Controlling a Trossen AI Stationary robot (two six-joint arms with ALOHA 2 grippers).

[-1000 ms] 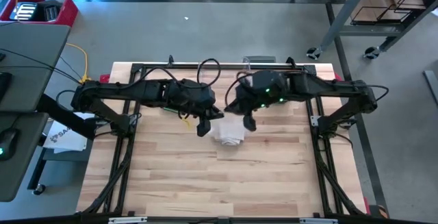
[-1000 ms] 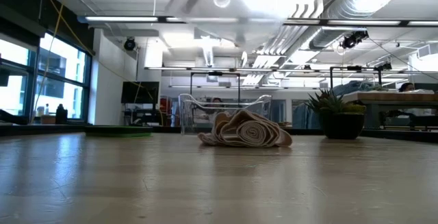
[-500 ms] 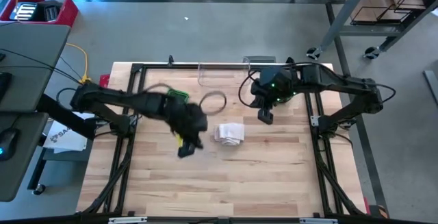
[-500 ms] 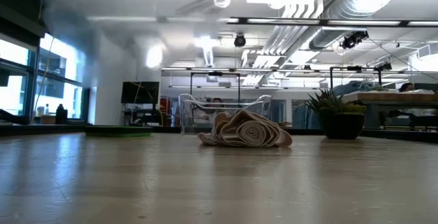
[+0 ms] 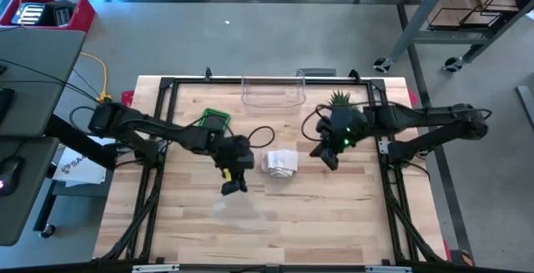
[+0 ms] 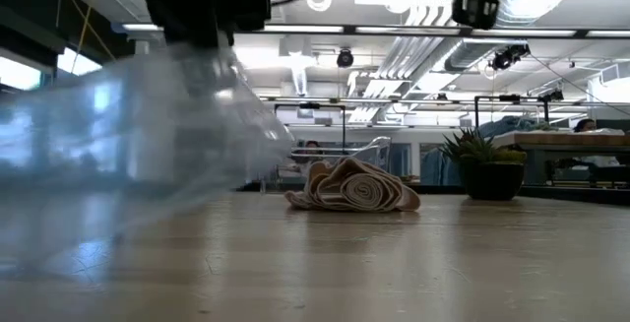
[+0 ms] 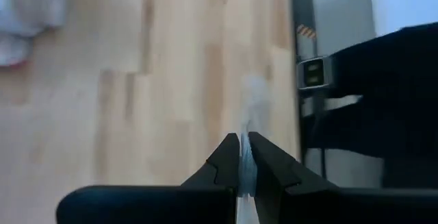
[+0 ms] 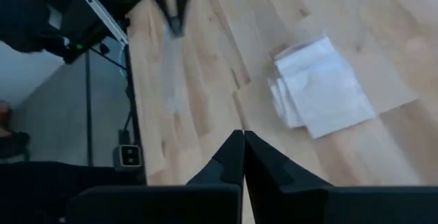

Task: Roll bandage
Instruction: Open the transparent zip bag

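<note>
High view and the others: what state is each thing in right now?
bandage: rolled up into a coil, lying on the table, unheld.
left gripper: shut on the clear plastic piece.
clear plastic piece: hanging from the left gripper, above the table.
right gripper: shut, empty, beside the bandage.

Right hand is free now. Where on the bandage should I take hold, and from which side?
Probably its right edge, coming down from above. The bandage lies as a low, rolled-up coil on the table, so a side approach has little to catch. The right hand, now shut, hovers just beside that edge; the left hand is busy holding a clear plastic piece.
</note>
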